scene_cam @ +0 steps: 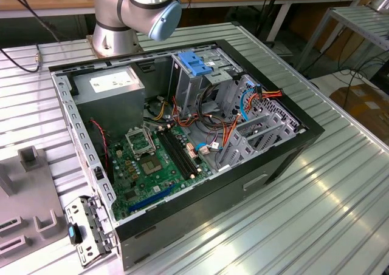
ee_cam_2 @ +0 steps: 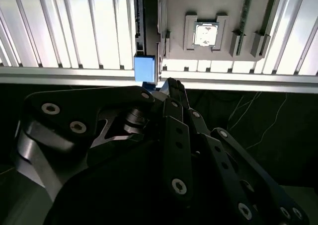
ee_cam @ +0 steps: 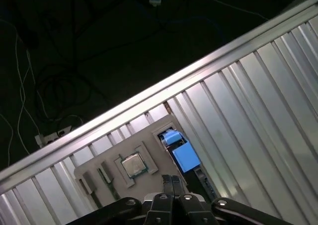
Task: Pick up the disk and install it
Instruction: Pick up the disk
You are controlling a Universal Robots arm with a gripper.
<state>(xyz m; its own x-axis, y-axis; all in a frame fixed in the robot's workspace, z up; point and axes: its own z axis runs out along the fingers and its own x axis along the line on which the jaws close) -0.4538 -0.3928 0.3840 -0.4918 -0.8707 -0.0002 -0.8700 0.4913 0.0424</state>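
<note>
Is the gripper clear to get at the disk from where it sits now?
Probably yes. In the first wrist view the gripper hangs close over the disk, which stands on edge in a slot of the tray, blue tab upward, with nothing between them. Its jaws look shut, though.

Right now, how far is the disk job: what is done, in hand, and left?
Done: nothing visible yet. In hand: the hand, shut and empty, hovers by the disk, which stands on edge in the grey holder plate. Left: lifting it and installing it in the open computer case.
</note>
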